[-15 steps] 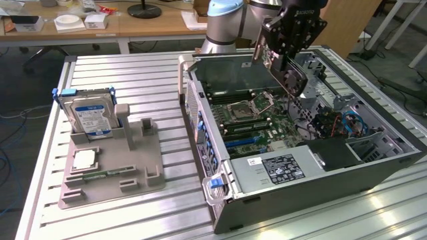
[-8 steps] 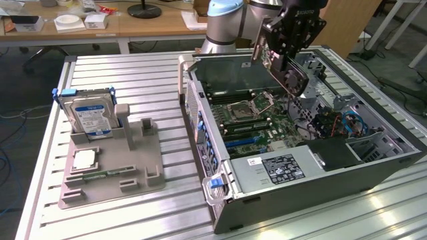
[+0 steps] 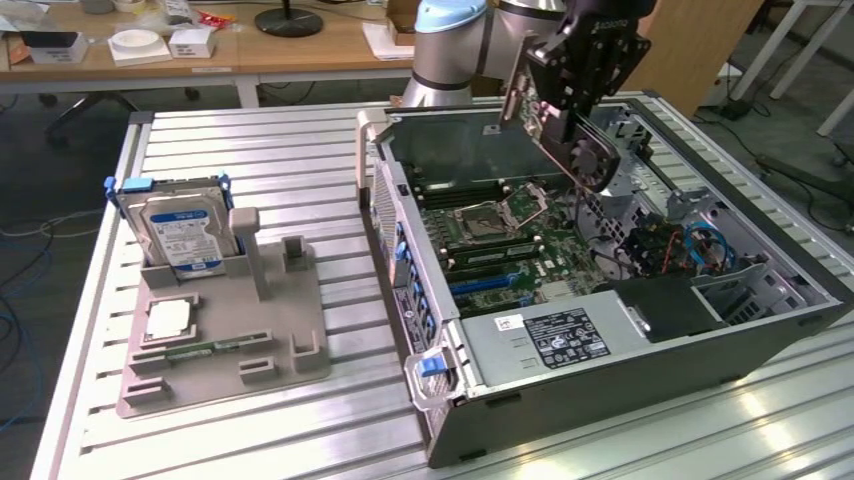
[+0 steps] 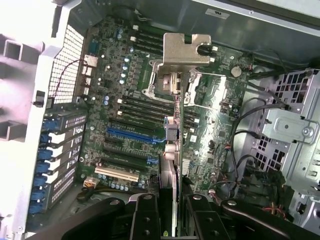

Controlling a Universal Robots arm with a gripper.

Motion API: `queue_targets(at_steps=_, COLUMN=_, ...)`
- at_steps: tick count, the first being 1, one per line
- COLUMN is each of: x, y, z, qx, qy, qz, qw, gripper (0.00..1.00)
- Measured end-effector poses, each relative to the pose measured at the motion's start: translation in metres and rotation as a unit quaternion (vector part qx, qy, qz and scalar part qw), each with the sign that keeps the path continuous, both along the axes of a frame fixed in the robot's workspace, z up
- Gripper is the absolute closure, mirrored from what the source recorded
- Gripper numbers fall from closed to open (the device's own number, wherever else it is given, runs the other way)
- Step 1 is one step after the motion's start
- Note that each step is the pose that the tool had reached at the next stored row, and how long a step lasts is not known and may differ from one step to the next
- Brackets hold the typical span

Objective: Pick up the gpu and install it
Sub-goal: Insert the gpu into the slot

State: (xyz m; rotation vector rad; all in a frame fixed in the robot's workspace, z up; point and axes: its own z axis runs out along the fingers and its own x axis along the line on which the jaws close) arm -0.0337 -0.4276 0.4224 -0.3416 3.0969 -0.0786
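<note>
Black gpu [image 3: 587,158] hangs clamped in the gripper [image 4: 173,212].

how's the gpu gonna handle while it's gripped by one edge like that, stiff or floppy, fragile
Probably stiff: the gpu hangs straight from the tool without sagging. Likely fragile, since its circuitry looks bare. It may twist if nudged, because the metal bracket end sits far from the grip.

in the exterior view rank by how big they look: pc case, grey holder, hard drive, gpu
1. pc case
2. grey holder
3. hard drive and gpu look about alike, so unranked
</note>
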Motion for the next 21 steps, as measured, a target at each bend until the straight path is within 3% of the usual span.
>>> queue_targets(at_steps=10, x=0.0000, y=-0.0004, z=0.0000, qx=0.0000, qy=0.0000, qz=0.038, qw=0.9993, gripper=0.74)
queue_targets(at_steps=21, x=0.0000, y=-0.0007, z=0.0000, qx=0.0000, qy=0.0000, qz=0.079, qw=0.9968, gripper=0.74)
